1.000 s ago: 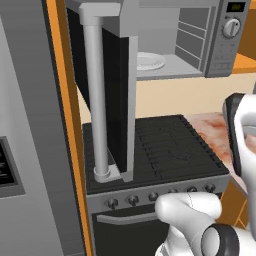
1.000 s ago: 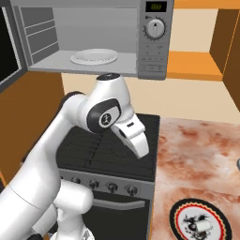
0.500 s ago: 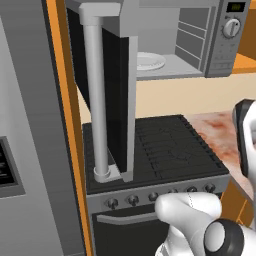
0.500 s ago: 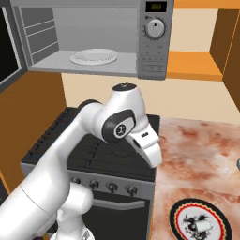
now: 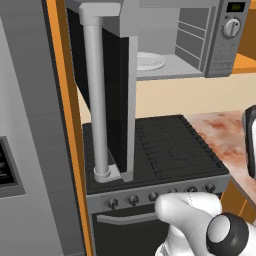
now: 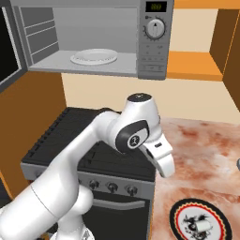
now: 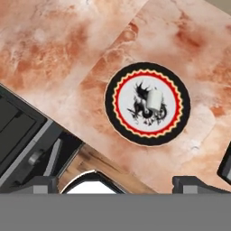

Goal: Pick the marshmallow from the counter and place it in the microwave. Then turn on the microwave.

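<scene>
Grey fridge front (image 5: 25,150) fills the left side of the left base view, edged by an orange cabinet strip.

Microwave (image 6: 93,42) sits across the top of the right base view, door (image 5: 107,95) swung wide open toward the left; the long grey bar handle (image 5: 95,100) runs down the left-centre of the left base view. Inside, a round white plate (image 6: 93,57) lies on the cavity floor. Dial (image 6: 154,29) and small display are at the upper right of the box.

Black stovetop (image 5: 165,150) with grates takes the centre of the left base view, a row of knobs along its front edge.

Worktop (image 7: 67,49), mottled pinkish-red and white, covers most of the hand view and the right side of the right base view, butting against the stove.

White arm (image 6: 108,140) reaches from lower left to the centre of the right base view, over the seam between stove and worktop.

Hand (image 7: 117,182): the two dark tips stand spread wide at the bottom edge of the hand view, nothing between them.

Round decorated plate (image 7: 147,103), black and red rim, lies on the worktop right of centre in the hand view.

Marshmallow (image 7: 154,99) rests on that plate, just right of its middle.
</scene>
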